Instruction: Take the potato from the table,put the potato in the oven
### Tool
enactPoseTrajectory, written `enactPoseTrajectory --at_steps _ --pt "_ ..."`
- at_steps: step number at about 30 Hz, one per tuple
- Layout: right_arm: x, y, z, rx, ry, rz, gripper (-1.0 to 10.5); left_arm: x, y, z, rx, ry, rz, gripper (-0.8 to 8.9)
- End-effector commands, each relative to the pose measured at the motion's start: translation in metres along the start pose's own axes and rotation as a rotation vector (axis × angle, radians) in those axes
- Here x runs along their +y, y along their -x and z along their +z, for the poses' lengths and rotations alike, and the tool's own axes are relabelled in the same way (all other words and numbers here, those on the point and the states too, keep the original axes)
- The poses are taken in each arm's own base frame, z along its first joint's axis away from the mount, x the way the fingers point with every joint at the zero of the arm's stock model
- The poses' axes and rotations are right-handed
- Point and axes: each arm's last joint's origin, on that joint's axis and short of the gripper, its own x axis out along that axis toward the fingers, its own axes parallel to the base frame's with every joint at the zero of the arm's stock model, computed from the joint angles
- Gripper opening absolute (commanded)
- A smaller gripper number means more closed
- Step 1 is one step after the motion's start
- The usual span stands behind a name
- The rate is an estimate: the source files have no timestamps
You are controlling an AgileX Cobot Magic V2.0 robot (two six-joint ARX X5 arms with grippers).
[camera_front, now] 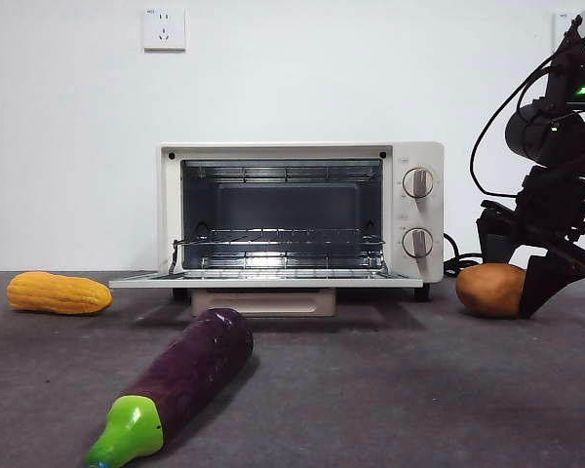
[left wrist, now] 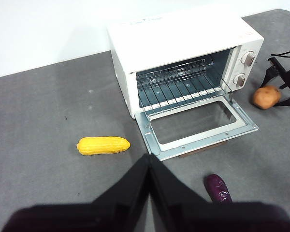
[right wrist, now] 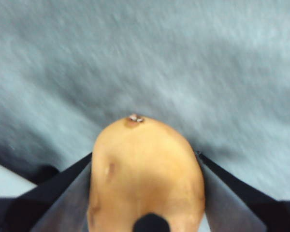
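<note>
Corn cob (camera_front: 58,292) lying flat on the table (camera_front: 390,409) at far left, yellow, well apart from the oven and touching nothing. Eggplant (camera_front: 180,382) nearer the camera, left of centre, purple body angled toward the oven, green stem end pointing to the near edge; apart from the open door. Oven (camera_front: 302,219) at centre, cream-white, against the white wall; door (camera_front: 263,280) folded down flat and level, wire rack (camera_front: 283,249) visible inside, cavity otherwise bare. Two round knobs (camera_front: 417,212) stacked on the right-hand panel, black cord (camera_front: 458,261) trailing from behind on the right. Wall socket (camera_front: 164,29) high on the wall above the oven's left side. Potato (camera_front: 490,290) resting on the table just right of the oven, outside it, orange-brown and smooth. Right gripper (camera_front: 526,283) down at the potato, arm entering from the upper right corner, dark, with green indicator lights. Right wrist view: potato (right wrist: 146,176) filling the space between the two black jaws, one jaw against each flank, jaws closed onto it; background blurred. Left wrist view: left gripper (left wrist: 149,162) held high and back from the oven, above bare table between corn cob (left wrist: 103,145) and eggplant tip (left wrist: 217,187), jaws meeting at a point, closed on nothing.
</note>
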Motion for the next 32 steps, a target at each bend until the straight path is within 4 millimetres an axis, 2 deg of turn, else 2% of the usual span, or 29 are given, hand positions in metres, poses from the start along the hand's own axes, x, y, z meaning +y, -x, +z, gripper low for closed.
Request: enactPoseTrajectory --at_steps 1,5,9,12,15,20,25,28,32 --pt "0.000 0.005 -0.002 0.014 0.048 -0.013 1.2 0.000 0.001 0.000 -0.007 0.003 0.000 -0.06" --pt "0.002 0.031 -0.005 0.006 0.126 -0.014 1.2 0.000 0.001 0.000 -0.007 -0.004 0.000 -0.06" --pt "0.009 0.066 -0.009 -0.015 0.283 0.024 1.2 0.000 0.001 0.000 -0.007 -0.021 0.000 -0.06" --pt "0.012 0.103 -0.016 -0.052 0.455 0.037 1.2 0.000 0.001 0.000 -0.007 -0.036 -0.001 -0.06" --pt "0.007 0.148 -0.026 -0.174 0.651 -0.015 1.2 0.000 0.001 0.000 -0.008 -0.037 -0.001 -0.06" --pt "-0.018 0.230 -0.047 -0.425 0.868 -0.057 1.1 0.000 0.002 -0.001 -0.007 -0.036 -0.027 -0.06" --pt "-0.049 0.306 -0.074 -0.551 0.967 0.156 0.6 -0.001 0.003 -0.001 -0.005 -0.036 -0.057 -0.06" --pt "-0.068 0.335 -0.092 -0.569 1.045 0.277 0.6 -0.001 0.002 -0.001 -0.004 -0.037 -0.056 -0.06" --pt "-0.086 0.355 -0.111 -0.521 1.201 0.389 0.6 -0.001 0.001 0.000 0.000 -0.040 -0.052 -0.06"
